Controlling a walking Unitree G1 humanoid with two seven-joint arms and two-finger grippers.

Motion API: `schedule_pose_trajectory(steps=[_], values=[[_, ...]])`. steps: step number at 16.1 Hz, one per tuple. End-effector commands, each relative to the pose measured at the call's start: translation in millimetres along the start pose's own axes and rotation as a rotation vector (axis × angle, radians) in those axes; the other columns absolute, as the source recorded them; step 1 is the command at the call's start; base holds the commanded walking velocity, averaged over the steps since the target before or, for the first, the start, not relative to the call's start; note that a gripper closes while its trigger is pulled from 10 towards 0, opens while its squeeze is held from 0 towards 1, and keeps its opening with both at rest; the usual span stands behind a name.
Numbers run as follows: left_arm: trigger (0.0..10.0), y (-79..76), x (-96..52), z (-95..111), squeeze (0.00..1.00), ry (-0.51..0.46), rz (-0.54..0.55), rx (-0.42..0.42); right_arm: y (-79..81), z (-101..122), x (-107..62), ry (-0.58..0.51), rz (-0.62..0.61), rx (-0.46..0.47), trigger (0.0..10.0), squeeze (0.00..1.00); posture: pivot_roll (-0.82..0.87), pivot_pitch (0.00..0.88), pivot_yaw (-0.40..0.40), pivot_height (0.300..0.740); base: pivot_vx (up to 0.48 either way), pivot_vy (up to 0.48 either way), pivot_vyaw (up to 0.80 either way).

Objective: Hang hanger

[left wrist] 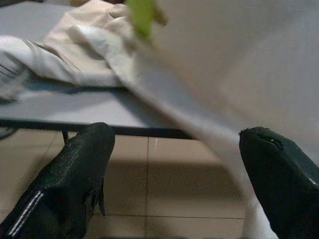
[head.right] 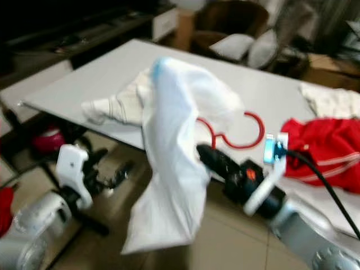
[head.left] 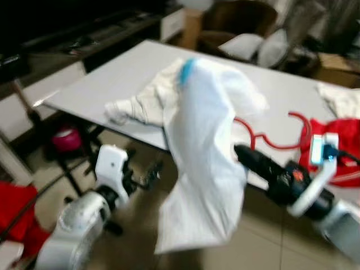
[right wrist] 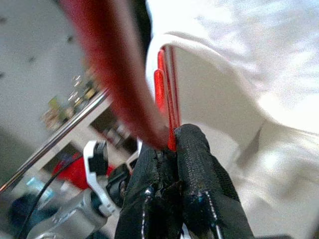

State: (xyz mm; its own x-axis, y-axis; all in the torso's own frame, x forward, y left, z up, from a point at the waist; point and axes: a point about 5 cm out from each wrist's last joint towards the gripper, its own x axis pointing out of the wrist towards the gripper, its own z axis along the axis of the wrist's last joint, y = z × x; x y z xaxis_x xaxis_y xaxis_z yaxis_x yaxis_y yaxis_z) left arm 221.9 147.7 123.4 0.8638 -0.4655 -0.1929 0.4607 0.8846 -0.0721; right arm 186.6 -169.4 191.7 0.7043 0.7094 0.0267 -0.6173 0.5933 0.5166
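Observation:
A red hanger (right wrist: 167, 99) carries a white garment (head.left: 202, 152) that hangs off the front edge of the grey table (head.left: 112, 79). Its red hook (head.right: 247, 135) curls over the tabletop. My right gripper (head.left: 239, 151) is shut on the hanger's red bar, its fingers (right wrist: 199, 164) pinched together just under the cloth. My left gripper (head.left: 149, 171) stands open below the table edge, left of the hanging garment; its fingers (left wrist: 75, 169) are wide apart with nothing between them, and the white cloth drapes close to one fingertip.
A cream garment (head.left: 140, 104) lies bunched on the table behind the hanger. A red garment (head.left: 343, 146) and another pale cloth (head.left: 343, 98) lie at the table's right. A pink object (head.left: 66, 138) sits under the table; chairs with pillows (head.left: 247, 39) stand beyond.

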Motion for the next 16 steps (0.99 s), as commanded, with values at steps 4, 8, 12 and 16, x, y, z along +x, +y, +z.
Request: schedule_pose_trajectory(steps=[4, 8, 12, 16], values=[[10.0, -3.7, -2.9, 12, 0.0, -0.055, -0.008, 0.023, 4.9, 25, -17.9, -0.096, 0.083, -0.077, 10.0, 0.0, 0.0, 0.001, 0.015, 0.74, 0.0, -0.437, 0.8], [10.0, -4.5, -5.6, 12, 0.0, -0.047, -0.009, 0.037, 6.0, 21, -22.7, -0.045, 0.119, -0.101, 10.0, 0.0, 0.01, 0.019, 0.014, 0.74, 0.0, -0.434, 0.8], [10.0, -1.1, -12.4, 9, 0.0, -0.015, 0.024, 0.092, 4.9, -1, -8.9, 0.059, 0.099, -0.121, 10.0, 0.0, 0.03, 0.031, 0.012, 0.74, 0.0, -0.298, 0.8], [10.0, 7.9, -12.2, 22, 0.0, -0.067, 0.055, 0.15, -5.9, -26, 15.9, 0.091, -0.019, -0.149, 10.0, 0.0, 0.06, 0.031, 0.035, 0.74, 0.0, 0.12, 0.0]])
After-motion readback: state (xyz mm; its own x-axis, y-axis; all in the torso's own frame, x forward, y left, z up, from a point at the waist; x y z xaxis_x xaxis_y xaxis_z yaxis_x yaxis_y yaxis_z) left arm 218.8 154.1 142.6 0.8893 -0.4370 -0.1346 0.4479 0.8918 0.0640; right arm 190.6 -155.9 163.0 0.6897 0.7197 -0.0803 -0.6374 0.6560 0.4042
